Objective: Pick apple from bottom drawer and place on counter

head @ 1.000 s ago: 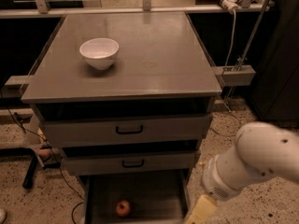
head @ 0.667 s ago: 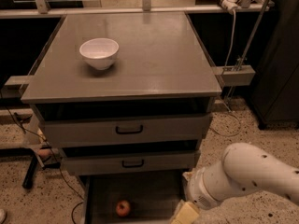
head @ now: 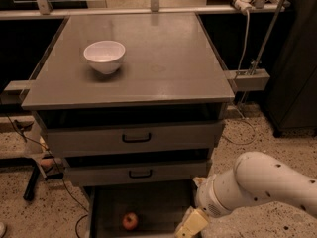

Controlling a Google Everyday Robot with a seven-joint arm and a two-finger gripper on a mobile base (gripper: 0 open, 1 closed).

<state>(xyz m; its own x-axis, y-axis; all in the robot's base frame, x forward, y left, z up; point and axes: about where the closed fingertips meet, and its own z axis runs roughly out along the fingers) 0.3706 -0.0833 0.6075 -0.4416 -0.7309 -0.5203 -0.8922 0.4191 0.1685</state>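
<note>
1. A grey drawer cabinet fills the centre of the frame; its flat counter spans the upper half.
2. A white robot arm enters from the lower right and reaches towards the bottom centre.
3. Two shut upper drawers with black handles sit below the counter.
4. The bottom drawer is pulled open at the bottom centre, showing its flat grey floor.
5. A white bowl stands upright on the counter, in the upper left.
6. The yellowish claw sits at the bottom edge, over the right side of the open drawer. It is partly cut off, so I cannot tell whether it is open or holding anything.
7. The red apple lies on the drawer floor, left of the claw and apart from it.
</note>
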